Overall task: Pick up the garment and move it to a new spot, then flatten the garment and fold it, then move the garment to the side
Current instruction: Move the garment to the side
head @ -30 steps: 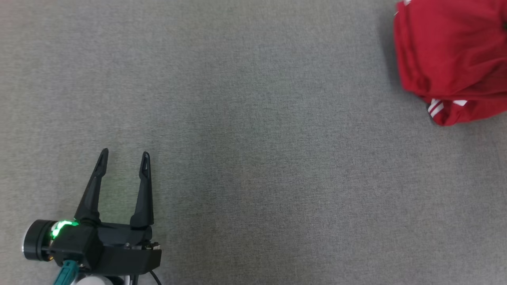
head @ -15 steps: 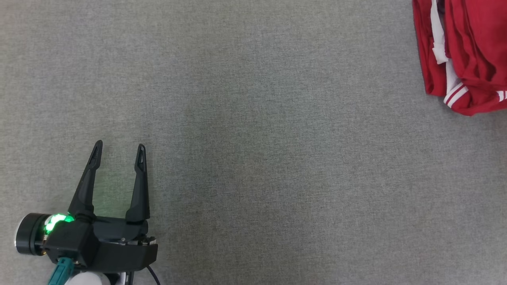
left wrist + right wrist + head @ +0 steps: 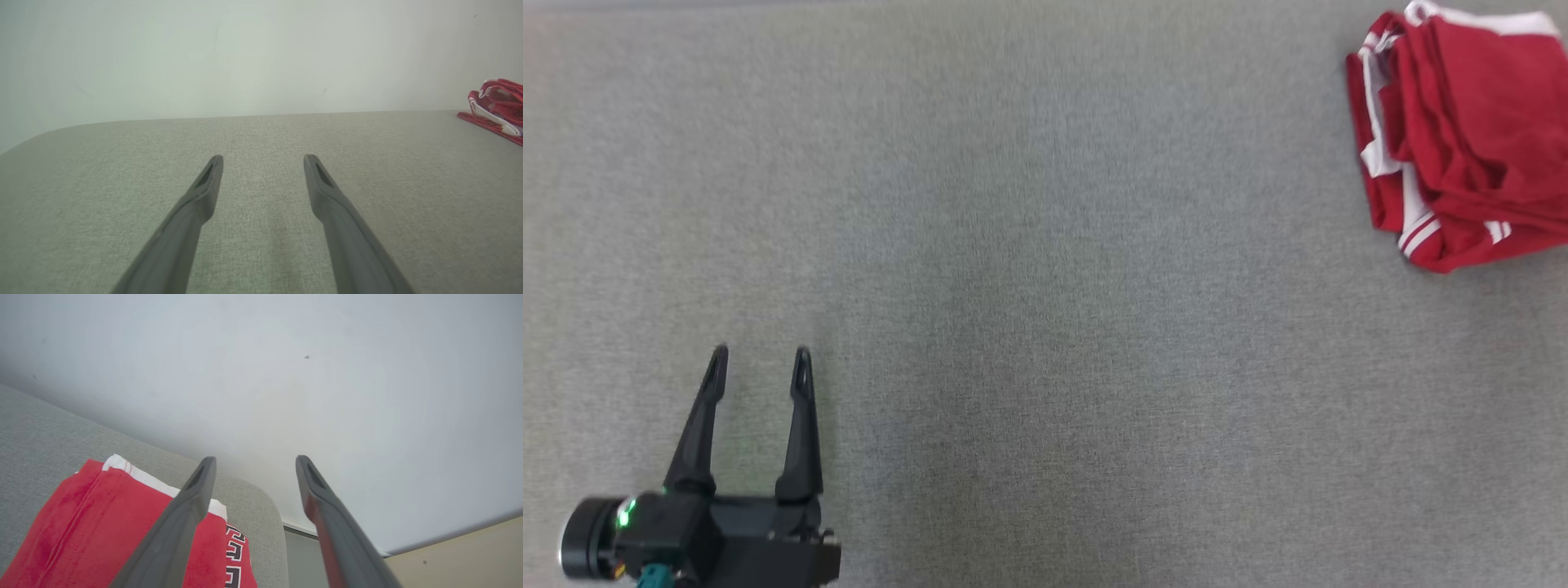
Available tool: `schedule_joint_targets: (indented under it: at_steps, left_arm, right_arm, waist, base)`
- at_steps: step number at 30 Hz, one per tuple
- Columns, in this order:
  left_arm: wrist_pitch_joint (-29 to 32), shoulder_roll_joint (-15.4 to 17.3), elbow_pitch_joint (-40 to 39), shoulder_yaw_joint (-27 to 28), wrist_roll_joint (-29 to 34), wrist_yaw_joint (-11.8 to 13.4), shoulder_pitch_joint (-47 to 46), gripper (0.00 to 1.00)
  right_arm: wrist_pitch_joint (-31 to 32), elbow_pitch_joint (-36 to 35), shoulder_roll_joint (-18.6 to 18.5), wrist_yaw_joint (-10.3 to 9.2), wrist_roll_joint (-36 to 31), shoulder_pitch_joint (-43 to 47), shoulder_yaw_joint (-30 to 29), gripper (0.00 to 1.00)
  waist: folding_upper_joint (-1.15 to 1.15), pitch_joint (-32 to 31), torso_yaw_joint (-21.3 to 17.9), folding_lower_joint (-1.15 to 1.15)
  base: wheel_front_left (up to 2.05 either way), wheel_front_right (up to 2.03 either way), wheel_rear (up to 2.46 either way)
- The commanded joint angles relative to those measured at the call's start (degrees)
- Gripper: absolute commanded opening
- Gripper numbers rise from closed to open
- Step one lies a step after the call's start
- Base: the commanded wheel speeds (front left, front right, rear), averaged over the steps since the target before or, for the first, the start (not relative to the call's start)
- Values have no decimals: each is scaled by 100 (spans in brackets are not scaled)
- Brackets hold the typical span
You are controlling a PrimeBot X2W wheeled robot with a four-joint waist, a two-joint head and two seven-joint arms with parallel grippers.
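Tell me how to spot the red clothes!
Look at the big grey fabric surface. Go to its far right corner: the garment lies there in a loosely folded packet. It is the one bright red thing, with white stripes along its edges.

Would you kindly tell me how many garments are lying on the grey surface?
1: the red garment, folded far right on the grey surface; others may lie outside view.

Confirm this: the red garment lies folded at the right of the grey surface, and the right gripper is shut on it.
Not quite. The right gripper is open, fingers apart over the garment, gripping nothing: see the right wrist view. The rest holds.
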Motion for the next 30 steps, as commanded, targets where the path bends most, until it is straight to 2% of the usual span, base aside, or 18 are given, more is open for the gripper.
schedule_joint_targets:
  at_steps: [1,6,12,17,20,25,30]
  left_arm:
    - [-17,-27,40,27,-45,7,157,100]
    - [-17,-48,124,149,-39,8,423,100]
    - [-17,-72,149,276,-22,8,764,100]
    - [-18,-79,151,326,-17,35,926,100]
    - [-17,-80,158,296,-13,43,1005,100]
    - [-17,-84,177,262,-79,98,1066,100]
    - [-17,-85,259,178,-104,132,1104,100]
  right_arm:
    - [-222,96,126,4,122,241,-142,100]
    - [-517,129,539,4,349,726,-599,100]
    - [-538,-1103,944,4,-333,2251,-2613,100]
    - [-540,-2223,1584,4,-1356,3943,-4477,100]
    - [-541,-2941,2118,4,-2072,4872,-5294,100]
    - [-542,-3971,2948,4,-2852,6031,-6019,100]
    - [-541,-4702,3592,4,-3240,6849,-6247,100]
  waist:
    - [0,-476,12,1]
    - [0,-815,18,1]
    - [0,-1304,89,1]
    - [0,-1563,143,1]
    - [0,-1664,190,1]
    - [0,-1818,236,1]
    - [0,-1960,279,1]
  base:
    - [0,0,0]
    - [0,0,0]
    - [0,0,0]
    - [0,0,0]
    - [0,0,0]
    - [0,0,0]
    - [0,0,0]
